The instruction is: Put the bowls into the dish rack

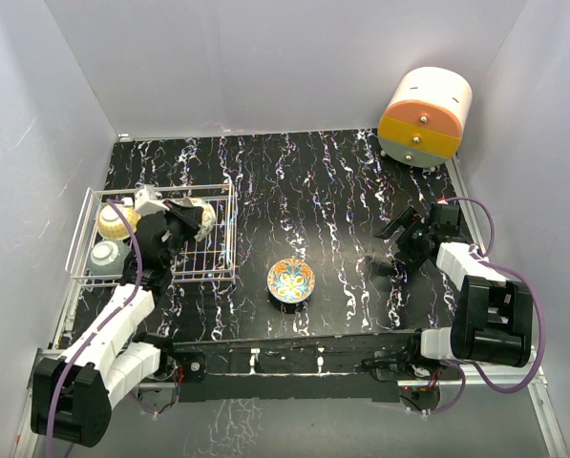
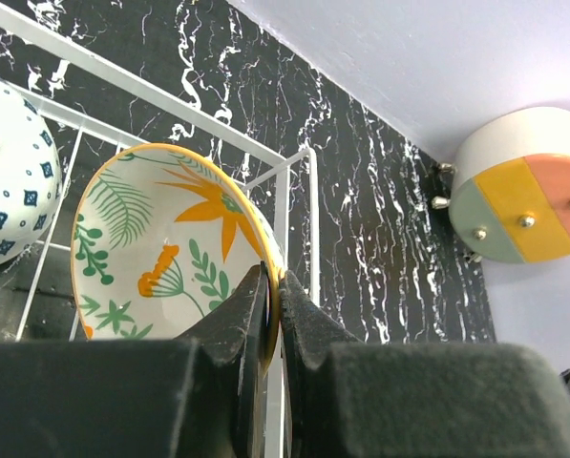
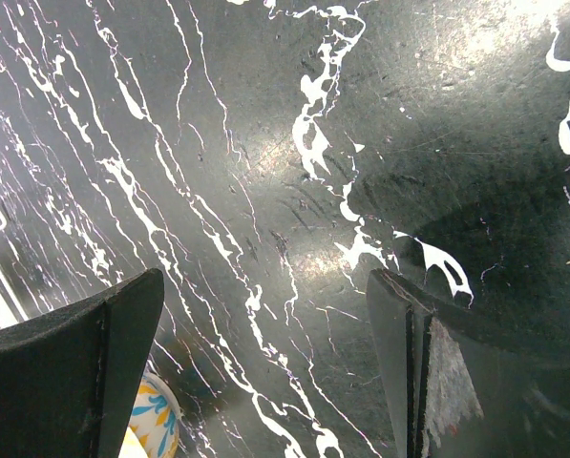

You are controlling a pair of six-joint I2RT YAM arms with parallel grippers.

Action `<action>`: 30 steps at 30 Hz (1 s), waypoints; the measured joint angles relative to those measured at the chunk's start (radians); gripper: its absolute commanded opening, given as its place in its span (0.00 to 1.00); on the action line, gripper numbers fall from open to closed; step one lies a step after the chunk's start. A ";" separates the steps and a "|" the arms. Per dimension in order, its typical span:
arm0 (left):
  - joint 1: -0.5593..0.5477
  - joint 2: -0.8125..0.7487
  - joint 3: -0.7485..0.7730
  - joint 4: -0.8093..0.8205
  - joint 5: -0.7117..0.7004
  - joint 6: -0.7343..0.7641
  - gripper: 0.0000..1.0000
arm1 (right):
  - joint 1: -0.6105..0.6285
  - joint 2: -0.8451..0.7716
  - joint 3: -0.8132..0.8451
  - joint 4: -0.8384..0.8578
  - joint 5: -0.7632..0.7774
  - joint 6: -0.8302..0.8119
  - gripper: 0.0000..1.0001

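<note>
The white wire dish rack [image 1: 222, 250] stands at the left. My left gripper [image 1: 181, 225] is shut on the rim of the cream bowl with orange-green flowers [image 1: 202, 218] and holds it tilted on edge over the rack's far right part. In the left wrist view the fingers [image 2: 256, 310] pinch its rim [image 2: 160, 243], with rack wire [image 2: 310, 205] behind. A blue-white bowl [image 2: 8, 181] sits in the rack to its left. A grey-white bowl [image 1: 108, 256] and another bowl [image 1: 116, 221] sit at the rack's left end. A blue-orange patterned bowl with orange rim [image 1: 291, 280] stands on the table. My right gripper [image 1: 399, 243] is open and empty.
An orange-and-cream round drawer unit [image 1: 426, 116] stands at the far right corner; it also shows in the left wrist view [image 2: 523, 191]. In the right wrist view my open gripper [image 3: 265, 286] hangs over bare black marbled table [image 3: 294, 191], with the table bowl's edge [image 3: 158, 427] at lower left.
</note>
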 measured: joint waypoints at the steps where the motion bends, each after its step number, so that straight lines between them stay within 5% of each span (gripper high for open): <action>1: 0.005 -0.002 -0.013 0.018 0.009 -0.011 0.00 | 0.000 0.000 0.000 0.000 0.000 0.000 0.90; 19: 0.068 0.040 -0.241 0.388 0.142 -0.283 0.00 | 0.000 0.000 0.000 0.000 0.005 -0.001 0.90; 30: 0.097 0.010 -0.293 0.401 0.174 -0.368 0.00 | 0.000 0.007 0.000 0.000 0.008 -0.001 0.90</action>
